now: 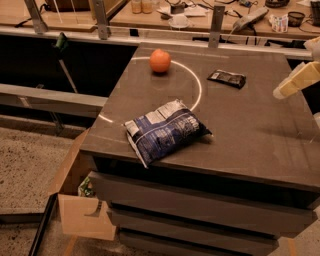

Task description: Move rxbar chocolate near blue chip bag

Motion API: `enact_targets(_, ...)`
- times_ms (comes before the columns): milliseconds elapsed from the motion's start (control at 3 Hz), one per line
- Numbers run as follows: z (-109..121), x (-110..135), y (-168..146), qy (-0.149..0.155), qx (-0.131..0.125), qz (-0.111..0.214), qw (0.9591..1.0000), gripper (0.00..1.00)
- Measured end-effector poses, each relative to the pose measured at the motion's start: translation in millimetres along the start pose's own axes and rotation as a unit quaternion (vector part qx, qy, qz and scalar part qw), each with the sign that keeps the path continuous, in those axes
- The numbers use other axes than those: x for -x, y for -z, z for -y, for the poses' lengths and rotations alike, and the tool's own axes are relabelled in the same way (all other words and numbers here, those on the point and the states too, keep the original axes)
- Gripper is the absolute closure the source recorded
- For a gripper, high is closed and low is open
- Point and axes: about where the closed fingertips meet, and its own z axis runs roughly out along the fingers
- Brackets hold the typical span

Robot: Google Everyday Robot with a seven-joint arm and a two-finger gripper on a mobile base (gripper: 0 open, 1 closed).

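Observation:
The rxbar chocolate is a small flat black wrapper lying on the far right part of the dark table. The blue chip bag is large and crinkled, dark blue with white panels, lying near the table's front left edge. My gripper comes in from the right edge of the view, its pale yellow fingertip hovering above the table to the right of the rxbar and apart from it. It holds nothing that I can see.
A round orange fruit sits at the far left of the table beside a white arc line. A cardboard box stands on the floor by the front left corner. A cluttered workbench runs behind the table.

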Motion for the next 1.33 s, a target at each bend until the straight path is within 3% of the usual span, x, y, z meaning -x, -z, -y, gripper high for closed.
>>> enact_targets(333, -2, 7, -10, -0.015, 0.005, 0.019, 0.9997, 0.00)
enact_targets(667, 4, 23, -46, -0.027, 0.030, 0.056, 0.9976, 0.00)
enact_targets(1333, 16, 33, -104, -0.042, 0.065, 0.091, 0.9929, 0.00)
